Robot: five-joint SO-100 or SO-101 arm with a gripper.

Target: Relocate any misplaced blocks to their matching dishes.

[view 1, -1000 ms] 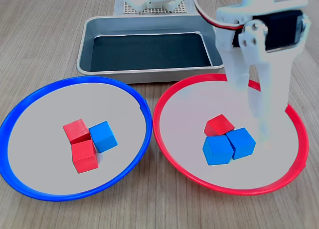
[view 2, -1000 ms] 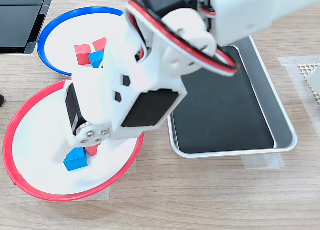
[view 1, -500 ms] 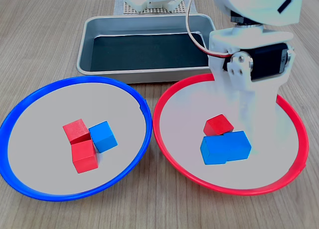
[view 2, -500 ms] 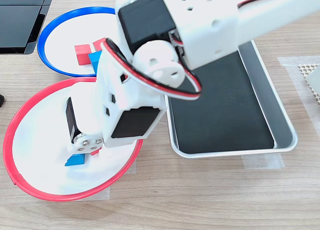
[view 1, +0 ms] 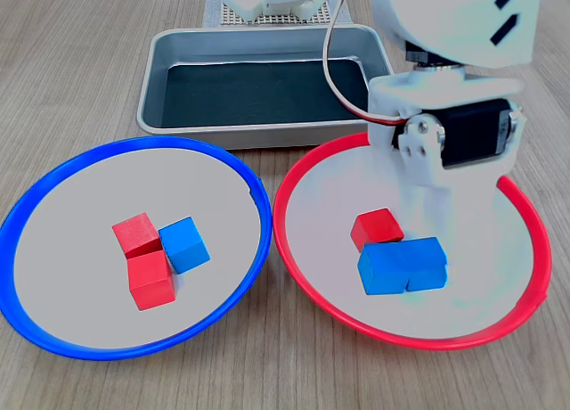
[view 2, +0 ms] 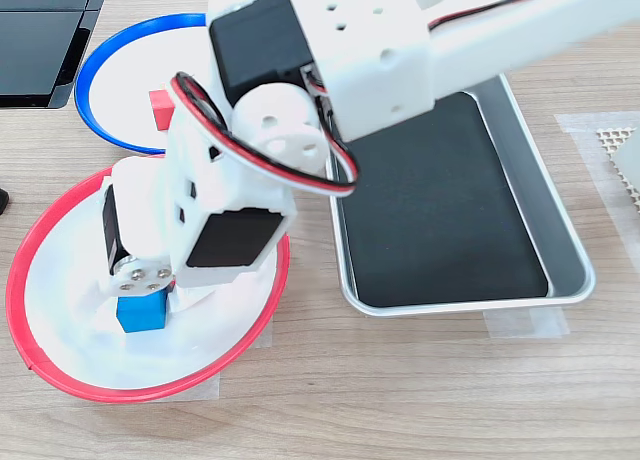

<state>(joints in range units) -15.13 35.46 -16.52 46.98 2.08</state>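
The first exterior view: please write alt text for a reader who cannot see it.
A white robot arm reaches down over a red-rimmed plate holding one red block and two blue blocks. The blue-rimmed plate holds two red blocks and one blue block; a grey metal tray sits behind.

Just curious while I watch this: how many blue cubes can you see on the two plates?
3. One blue cube lies in the blue-rimmed plate beside two red ones; two blue cubes sit side by side in the red-rimmed plate, below the arm.
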